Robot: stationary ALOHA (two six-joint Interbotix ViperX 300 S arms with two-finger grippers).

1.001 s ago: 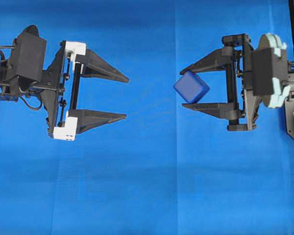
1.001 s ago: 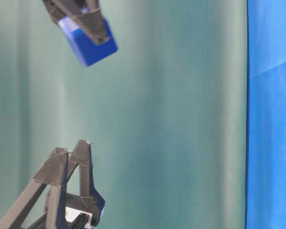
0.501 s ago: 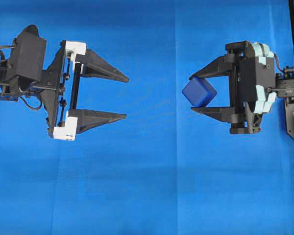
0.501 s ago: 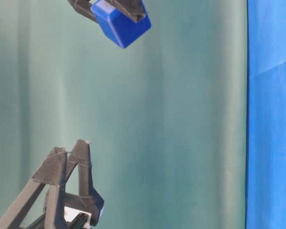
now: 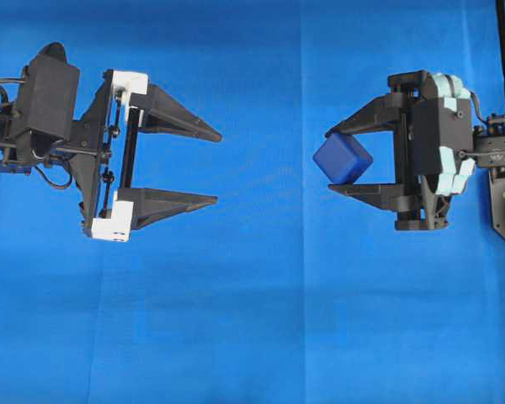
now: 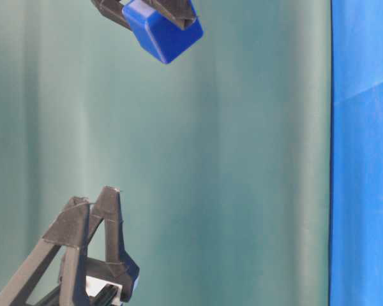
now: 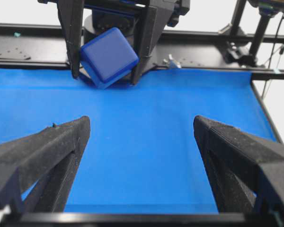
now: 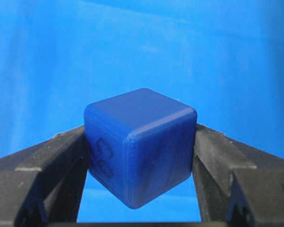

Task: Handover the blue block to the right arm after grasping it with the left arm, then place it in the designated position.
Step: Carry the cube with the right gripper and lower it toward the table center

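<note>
The blue block (image 5: 342, 158), a small dark-blue cube, hangs tilted above the blue cloth, pinched between the black fingers of my right gripper (image 5: 330, 160). In the right wrist view the block (image 8: 139, 144) fills the gap between both fingers (image 8: 61, 161), one corner pointing down. The table-level view shows the block (image 6: 163, 32) held high near the top edge. My left gripper (image 5: 217, 167) stands wide open on the left, apart from the block, with nothing between its fingers. From the left wrist view the block (image 7: 109, 56) shows far ahead, beyond my open left gripper (image 7: 142, 124).
Bright blue cloth (image 5: 261, 320) covers the table. A black frame rail (image 7: 33, 47) runs along the far edge behind the right arm. A teal backdrop (image 6: 242, 159) fills the table-level view.
Over the last second my right gripper drew back to the right and rotated at the wrist with the block in it, then held still. The left gripper has not moved.
</note>
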